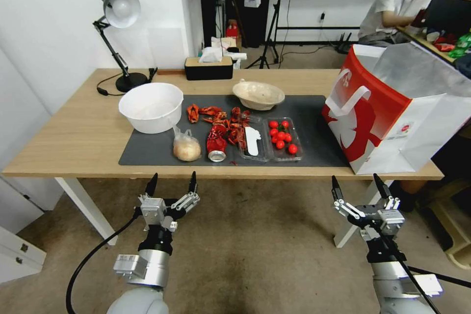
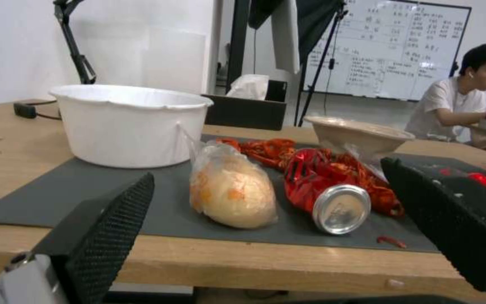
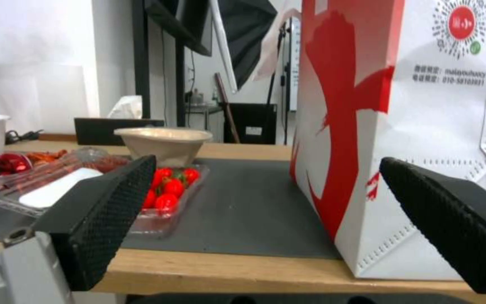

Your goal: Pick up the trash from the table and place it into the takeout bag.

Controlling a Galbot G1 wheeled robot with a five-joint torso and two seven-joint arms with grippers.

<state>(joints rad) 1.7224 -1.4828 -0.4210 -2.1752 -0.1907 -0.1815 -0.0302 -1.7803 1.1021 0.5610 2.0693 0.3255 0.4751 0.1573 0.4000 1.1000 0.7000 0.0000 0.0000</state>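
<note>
The left claw has two slim black fingers that end in sharp points, fixed to a small silver-grey block with visible linkages. Behind it come a black collar and a shiny silver wrist, and a thick black cable curves away from it. The right claw looks the same, with thinner black cables. In the wrist views the finger pads are black with a fine grid texture, probably rubber.

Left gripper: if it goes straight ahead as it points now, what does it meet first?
Probably the round bun in its clear plastic bag; the open left gripper points at it, the crushed red can just beside. Depth is uncertain.
</note>
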